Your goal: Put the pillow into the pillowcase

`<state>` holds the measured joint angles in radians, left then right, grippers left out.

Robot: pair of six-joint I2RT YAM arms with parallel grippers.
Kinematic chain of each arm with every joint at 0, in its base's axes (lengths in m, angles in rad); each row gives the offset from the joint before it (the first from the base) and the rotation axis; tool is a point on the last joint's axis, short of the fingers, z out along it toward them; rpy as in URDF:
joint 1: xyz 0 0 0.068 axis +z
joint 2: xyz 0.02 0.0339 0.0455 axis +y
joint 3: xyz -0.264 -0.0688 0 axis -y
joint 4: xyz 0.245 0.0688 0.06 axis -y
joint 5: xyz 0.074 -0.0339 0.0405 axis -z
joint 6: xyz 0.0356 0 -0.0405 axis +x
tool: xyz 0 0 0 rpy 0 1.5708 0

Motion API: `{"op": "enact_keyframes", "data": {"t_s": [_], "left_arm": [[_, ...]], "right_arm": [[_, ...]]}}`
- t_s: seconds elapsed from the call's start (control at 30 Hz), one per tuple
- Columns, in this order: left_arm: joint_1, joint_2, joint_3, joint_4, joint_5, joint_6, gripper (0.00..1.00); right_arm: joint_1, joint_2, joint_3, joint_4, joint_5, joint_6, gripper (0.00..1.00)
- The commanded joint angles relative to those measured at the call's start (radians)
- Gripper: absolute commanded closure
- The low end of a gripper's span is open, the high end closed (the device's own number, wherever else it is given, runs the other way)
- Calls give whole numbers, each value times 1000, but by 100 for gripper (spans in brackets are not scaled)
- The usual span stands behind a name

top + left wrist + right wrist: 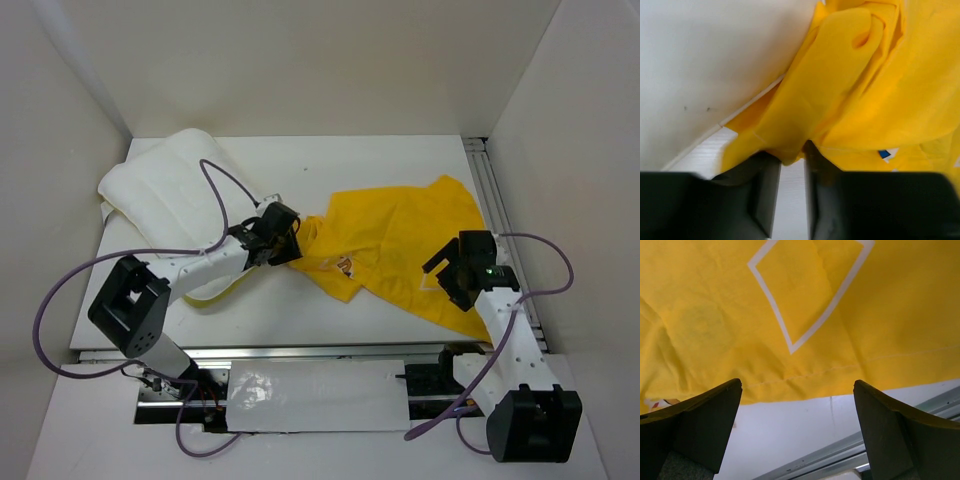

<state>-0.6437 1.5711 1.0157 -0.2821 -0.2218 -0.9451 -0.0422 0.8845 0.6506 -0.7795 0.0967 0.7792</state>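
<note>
**Pillow outside the case; opening not yet found**

The left gripper [293,240] has its jaws narrow, a slit of table showing between them. A folded tip of the pillowcase [400,235] hangs right at the mouth of that slit. Whether the cloth is pinched I cannot tell. The right gripper [447,275] stands wide apart with nothing between its fingers, hovering over the case's near-right hem, with bare table [380,160] just beyond the hem.

The case lies crumpled at centre-right. Its left end is bunched at the left gripper and the rest is spread flatter toward the right arm. Its long axis runs roughly from the table's centre to the near-right. Which edge is the open mouth I cannot tell, because folds hide it.

The pillow [175,190] lies at the far left, partly under the left arm and wholly outside the case. Its long axis slants from the far-left corner toward near centre.

I judge the task barely begun. The mouth has yet to be opened, the pillow fed in, and the case drawn over it.
</note>
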Motion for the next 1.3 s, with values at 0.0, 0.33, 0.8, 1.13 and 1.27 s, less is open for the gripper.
{"op": "enact_keyframes", "data": {"t_s": [0.0, 0.33, 0.8, 1.13, 1.27], "left_arm": [[3, 4, 50, 12, -47, -20, 68], [-19, -124, 66, -14, -103, 0, 100], [-57, -272, 57, -14, -113, 55, 100], [-66, -324, 153, -32, -143, 172, 100], [-76, -335, 250, -54, -162, 233, 100]], "right_arm": [[-4, -24, -46, -49, -60, 58, 0], [-4, -6, -157, 25, -152, 77, 0], [5, 172, -223, 287, -55, 120, 14], [77, 237, 16, 418, 157, 77, 100], [125, 157, 312, 335, 385, 5, 100]]}}
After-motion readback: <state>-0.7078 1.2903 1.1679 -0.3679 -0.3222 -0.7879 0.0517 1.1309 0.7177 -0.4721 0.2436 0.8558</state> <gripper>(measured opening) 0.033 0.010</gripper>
